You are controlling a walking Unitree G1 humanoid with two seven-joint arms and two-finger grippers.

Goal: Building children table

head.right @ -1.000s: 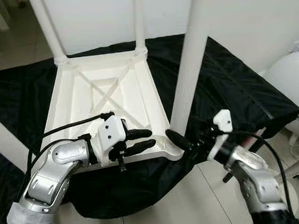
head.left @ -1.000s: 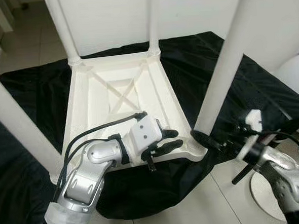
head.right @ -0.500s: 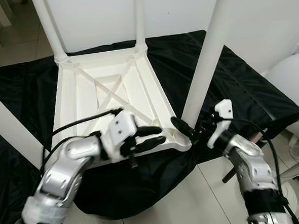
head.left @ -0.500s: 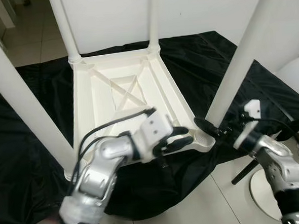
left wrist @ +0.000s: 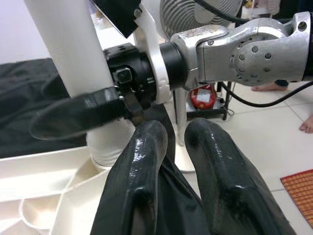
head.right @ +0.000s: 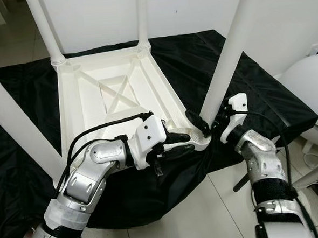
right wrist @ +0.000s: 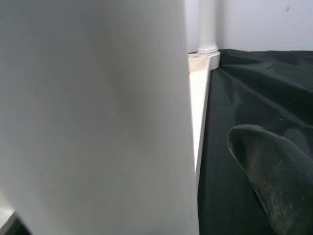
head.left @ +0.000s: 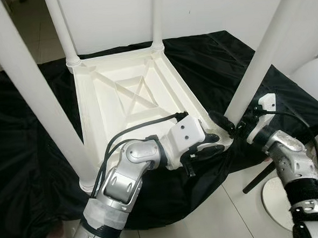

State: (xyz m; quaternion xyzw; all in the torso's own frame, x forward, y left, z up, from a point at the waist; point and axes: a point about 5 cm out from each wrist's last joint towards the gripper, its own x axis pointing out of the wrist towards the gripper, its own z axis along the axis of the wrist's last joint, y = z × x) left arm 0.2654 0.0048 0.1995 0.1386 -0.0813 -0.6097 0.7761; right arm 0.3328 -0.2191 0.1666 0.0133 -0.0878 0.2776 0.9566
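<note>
A black cloth [head.left: 20,138] covers the work table [head.left: 229,212].

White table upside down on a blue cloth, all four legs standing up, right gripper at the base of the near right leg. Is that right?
Not quite: the cloth is black, as the left eye view shows. The rest holds: the white table lies upside down, four legs stand up, and the right gripper is at the base of the near right leg.

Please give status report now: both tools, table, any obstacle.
Right tool open around near-right table leg at its base. Left tool on tabletop rim, same corner. Table upside down on black cloth. No obstacle seen.
</note>
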